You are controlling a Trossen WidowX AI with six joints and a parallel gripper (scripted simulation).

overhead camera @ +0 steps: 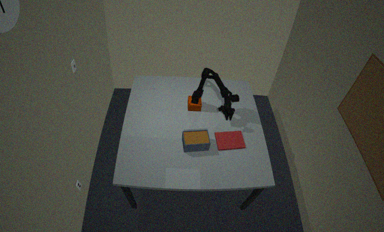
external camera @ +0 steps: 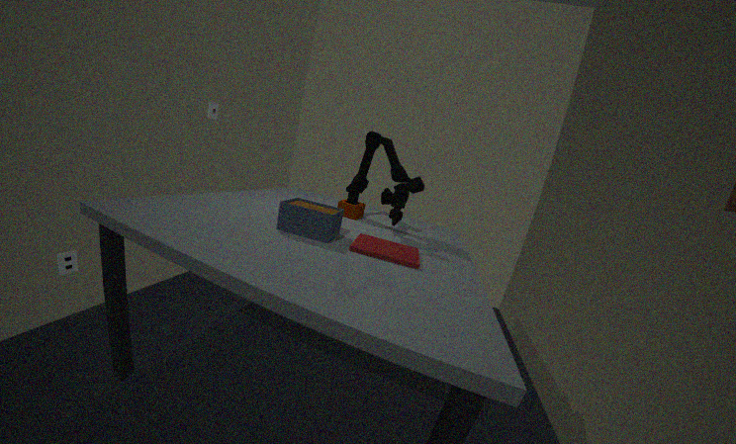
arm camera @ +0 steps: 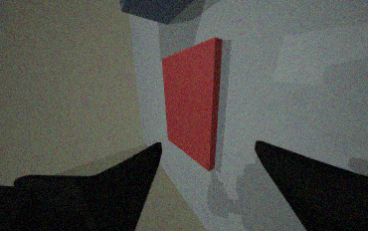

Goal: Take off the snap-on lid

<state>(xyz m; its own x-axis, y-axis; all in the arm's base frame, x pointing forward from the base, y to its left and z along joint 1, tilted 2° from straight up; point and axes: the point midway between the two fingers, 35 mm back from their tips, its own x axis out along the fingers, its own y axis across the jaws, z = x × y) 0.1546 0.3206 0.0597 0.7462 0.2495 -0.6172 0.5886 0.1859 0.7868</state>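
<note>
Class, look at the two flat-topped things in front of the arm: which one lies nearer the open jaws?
The red lid, flat on the table beside the blue box; the gripper hangs above the table just behind it.
</note>
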